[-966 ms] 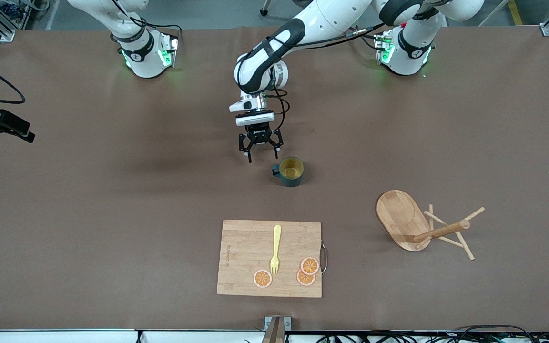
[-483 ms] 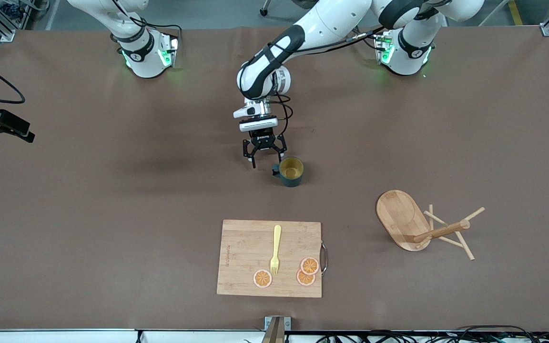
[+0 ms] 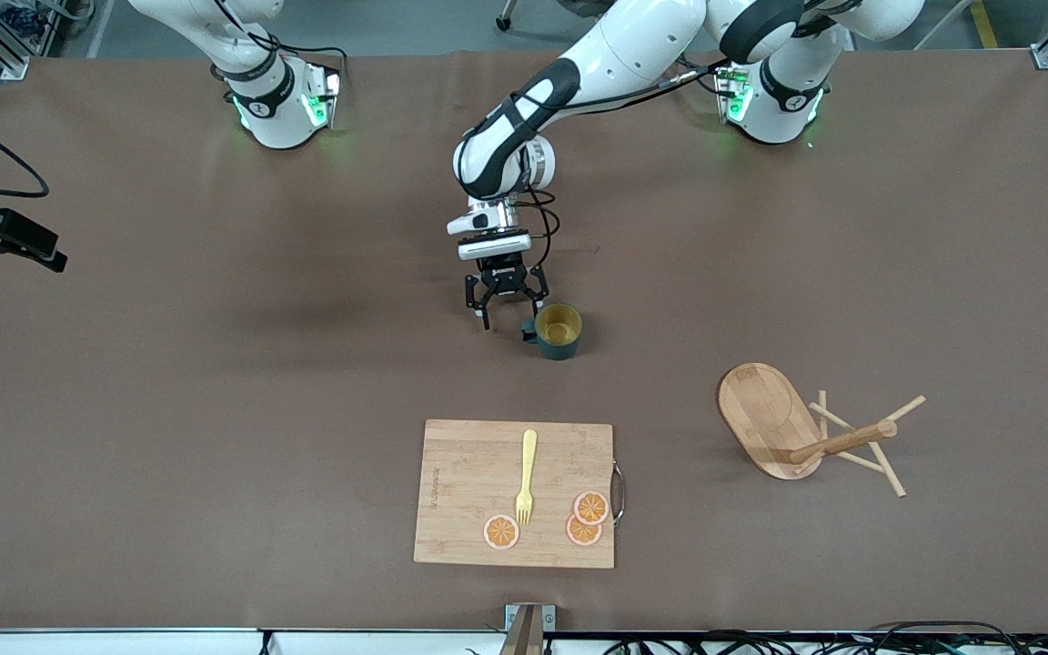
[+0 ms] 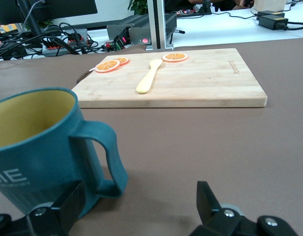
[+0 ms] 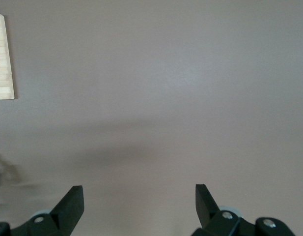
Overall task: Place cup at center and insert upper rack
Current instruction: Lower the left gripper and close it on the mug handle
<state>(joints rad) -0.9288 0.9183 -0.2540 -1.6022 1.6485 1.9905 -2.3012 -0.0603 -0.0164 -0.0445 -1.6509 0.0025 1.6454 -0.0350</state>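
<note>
Since a second ago the left gripper [image 3: 509, 317] has come down and slid toward the cup [image 3: 558, 331], its fingers spread wide and holding nothing; it now sits low at the middle of the front view, one fingertip just beside the cup's handle, and in the left wrist view the handle [image 4: 106, 157] stands between the two open fingers [image 4: 68, 206], not yet clasped; the cup itself has nudged slightly toward the left arm's end of the table; the right gripper [image 5: 139, 206] waits aloft over bare tabletop, its fingers likewise wide and empty; the upper rack [image 3: 806, 429] lies tipped on its side at the lower right of the frame, oval base on edge and pegs splayed on the table, unmoved; the cutting board [image 3: 515, 493] sits at the lower centre with a yellow fork [image 3: 526, 477] and three orange slices [image 3: 583, 518] on it, well apart from the cup; broad bare table [image 3: 169, 382] lies open across the left half of the frame and between cup and rack.
</note>
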